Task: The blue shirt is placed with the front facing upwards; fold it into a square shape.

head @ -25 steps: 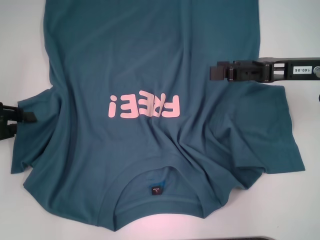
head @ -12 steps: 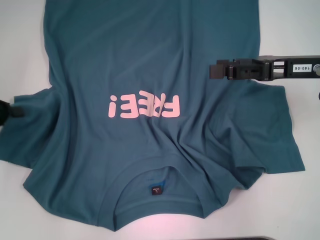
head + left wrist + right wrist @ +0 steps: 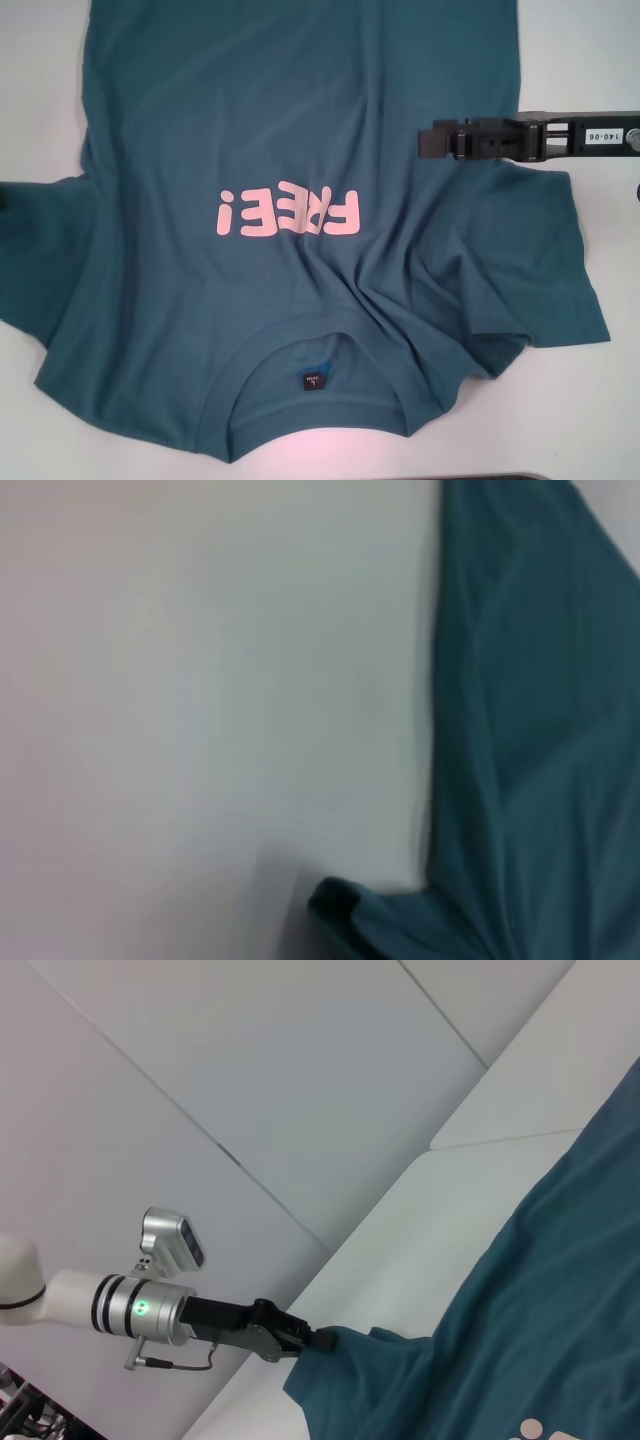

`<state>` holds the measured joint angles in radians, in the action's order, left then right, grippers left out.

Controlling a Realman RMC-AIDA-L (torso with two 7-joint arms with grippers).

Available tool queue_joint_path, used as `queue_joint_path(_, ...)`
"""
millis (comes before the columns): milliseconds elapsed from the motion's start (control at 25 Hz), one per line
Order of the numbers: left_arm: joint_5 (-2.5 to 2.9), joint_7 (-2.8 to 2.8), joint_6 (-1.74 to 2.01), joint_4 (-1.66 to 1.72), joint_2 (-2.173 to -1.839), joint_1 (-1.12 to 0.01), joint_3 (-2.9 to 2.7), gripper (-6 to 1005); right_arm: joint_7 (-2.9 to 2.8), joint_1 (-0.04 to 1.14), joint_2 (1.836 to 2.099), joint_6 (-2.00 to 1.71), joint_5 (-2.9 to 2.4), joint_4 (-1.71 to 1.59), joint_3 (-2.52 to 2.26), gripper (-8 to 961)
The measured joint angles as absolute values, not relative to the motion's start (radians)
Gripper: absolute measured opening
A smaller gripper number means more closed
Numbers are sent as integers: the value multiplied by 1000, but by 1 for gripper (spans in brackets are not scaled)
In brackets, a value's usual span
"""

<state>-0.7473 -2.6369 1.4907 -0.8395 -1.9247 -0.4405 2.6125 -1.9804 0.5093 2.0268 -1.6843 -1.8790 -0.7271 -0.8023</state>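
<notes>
**Colleague:** Where is the shirt now?

**Operator:** The blue shirt (image 3: 300, 120) lies flat on the white surface (image 3: 580, 60) with the front up. The collar (image 3: 315, 400) is on my side and the pink lettering (image 3: 288, 212) reads upside down for me. The hem goes out of the head view at the far side.

**Colleague:** And the claws?

**Operator:** The left claw (image 3: 318, 1341) is outside the head view. I see it only from the right wrist camera, at the outer tip of the left sleeve (image 3: 40, 260). It looks closed on the sleeve edge, and the cloth is drawn out toward it. The right claw (image 3: 432, 142) hangs over the body of the shirt, just beyond the right sleeve (image 3: 540, 270). Whether this claw is open or closed I cannot tell, and I see no cloth in it.

**Colleague:** What is the step, in your opinion?

**Operator:** I think it is spreading the sleeves before the first fold. No fold is made yet.

**Colleague:** How will you do it well?

**Operator:** I would pull the left sleeve outward low and slowly, only until it lies flat, so the body does not slide. The right side has wrinkles (image 3: 400, 290) between the collar and the sleeve. I would smooth them before any folding; otherwise the square will come out crooked.
</notes>
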Motion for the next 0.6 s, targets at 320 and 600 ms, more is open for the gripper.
queue_joint_path(320,-718,-2684,1483,-896,-1917,-435,2625,19,-1980,510,2026,-1684,-1879,-727,-802,915)
queue_joint_path(600,-722,-2708,1506,-938,-1924,-447,2619,19,-1991,511,2025,-1684,-1879,-727,-802,915)
